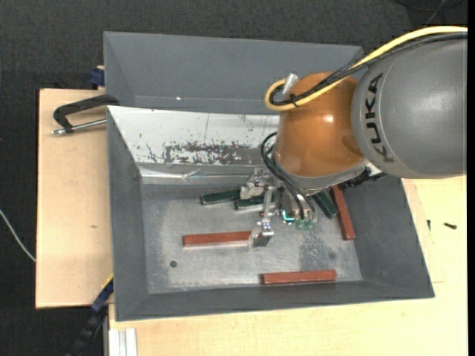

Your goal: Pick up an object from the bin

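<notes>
Red-brown bar lies mid-floor in the grey bin, its long axis left to right across the view. The tool stands at its right end; whether the tool is open or closed, I cannot tell.

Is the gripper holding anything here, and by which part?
Cannot be told. The gripper sits at the right end of the middle reddish-brown bar, but no grip on it is visible.

Three reddish-brown strips lie in the grey metal bin: centre strip, near strip, right strip. A dark green piece lies farther back.
</notes>
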You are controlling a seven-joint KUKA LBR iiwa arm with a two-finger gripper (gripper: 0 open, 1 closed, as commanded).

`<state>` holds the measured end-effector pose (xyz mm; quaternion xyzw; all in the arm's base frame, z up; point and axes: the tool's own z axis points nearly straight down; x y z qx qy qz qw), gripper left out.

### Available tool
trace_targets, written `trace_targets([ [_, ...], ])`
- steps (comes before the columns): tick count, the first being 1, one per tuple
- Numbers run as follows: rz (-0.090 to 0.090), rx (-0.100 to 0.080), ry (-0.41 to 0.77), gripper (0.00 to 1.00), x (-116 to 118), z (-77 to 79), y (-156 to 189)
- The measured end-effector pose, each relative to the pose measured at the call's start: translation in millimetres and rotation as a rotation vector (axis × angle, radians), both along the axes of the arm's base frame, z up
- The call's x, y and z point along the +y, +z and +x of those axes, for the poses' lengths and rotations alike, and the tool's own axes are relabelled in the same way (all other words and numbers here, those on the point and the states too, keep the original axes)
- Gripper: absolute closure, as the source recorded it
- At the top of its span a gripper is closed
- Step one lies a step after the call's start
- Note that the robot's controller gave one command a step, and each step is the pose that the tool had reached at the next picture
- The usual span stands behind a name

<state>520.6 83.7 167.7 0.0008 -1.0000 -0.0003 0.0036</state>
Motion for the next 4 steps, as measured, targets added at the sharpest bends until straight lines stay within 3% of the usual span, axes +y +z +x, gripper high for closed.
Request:
trace_targets([
  [1,0.001,-0.006,-0.001,0.0,0,1.2,3],
  [2,0.001,-0.009,0.068,1.0,7,12.7,-89],
  [3,0.001,-0.009,0.067,1.0,7,12.7,-88],
  [4,0.001,-0.013,0.069,1.0,20,34.6,48],
])
